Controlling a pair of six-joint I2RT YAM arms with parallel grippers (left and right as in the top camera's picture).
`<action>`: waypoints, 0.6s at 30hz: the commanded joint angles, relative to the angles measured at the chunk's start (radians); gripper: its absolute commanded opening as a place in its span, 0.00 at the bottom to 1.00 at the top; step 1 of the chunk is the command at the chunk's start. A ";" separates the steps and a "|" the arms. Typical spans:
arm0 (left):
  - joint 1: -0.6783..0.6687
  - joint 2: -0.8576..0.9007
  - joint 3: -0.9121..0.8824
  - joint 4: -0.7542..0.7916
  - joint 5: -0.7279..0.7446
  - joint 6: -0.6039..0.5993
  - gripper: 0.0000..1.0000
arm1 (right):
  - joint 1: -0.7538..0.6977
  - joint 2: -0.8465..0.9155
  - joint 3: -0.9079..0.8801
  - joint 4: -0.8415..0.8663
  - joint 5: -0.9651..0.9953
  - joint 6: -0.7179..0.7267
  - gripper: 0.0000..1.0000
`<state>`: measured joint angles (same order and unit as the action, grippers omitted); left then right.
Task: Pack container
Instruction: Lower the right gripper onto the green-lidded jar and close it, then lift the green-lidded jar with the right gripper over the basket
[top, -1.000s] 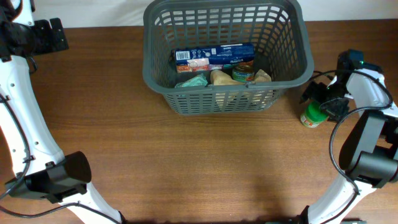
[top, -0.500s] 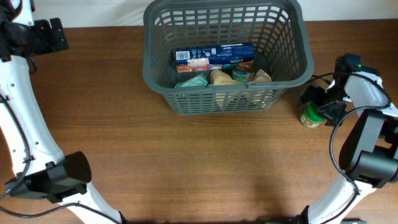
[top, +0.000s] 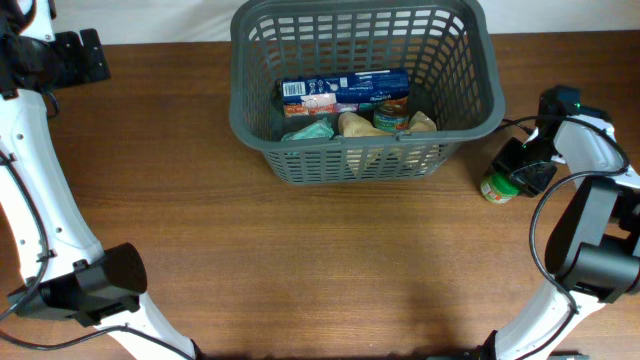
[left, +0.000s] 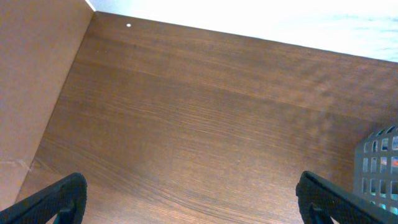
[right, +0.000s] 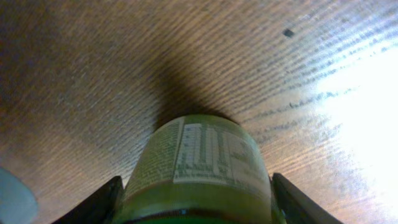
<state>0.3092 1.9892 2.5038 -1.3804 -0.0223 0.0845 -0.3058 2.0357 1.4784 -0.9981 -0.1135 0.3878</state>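
My left jaws are hanging wide apart at upper left. My right jaws are flanking a green jar (right: 198, 165) right of the container (top: 350, 160) at upper centre; I cannot tell if they are clamping it.

A brown wooden table (top: 300, 250) fills the view, with a white wall (top: 150, 20) beyond its far edge. A green jar (top: 495, 188) with a pale printed label sits near the right edge and casts a dark shadow. Toward the middle of the far edge lie a blue box (top: 345, 90), a can (top: 391, 117), a teal packet (top: 308, 130) and tan packets (top: 355, 125), bunched together.
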 joint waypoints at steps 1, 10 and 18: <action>0.002 0.006 0.000 0.002 0.010 -0.013 0.99 | 0.006 -0.007 -0.009 0.003 -0.006 -0.004 0.51; 0.002 0.006 0.000 0.002 0.010 -0.013 0.99 | -0.001 -0.008 -0.008 -0.003 0.073 -0.004 0.48; 0.002 0.006 0.000 0.002 0.010 -0.013 0.99 | -0.067 -0.052 0.125 -0.088 0.073 -0.004 0.48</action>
<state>0.3092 1.9892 2.5038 -1.3804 -0.0223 0.0845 -0.3450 2.0319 1.5112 -1.0676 -0.0677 0.3851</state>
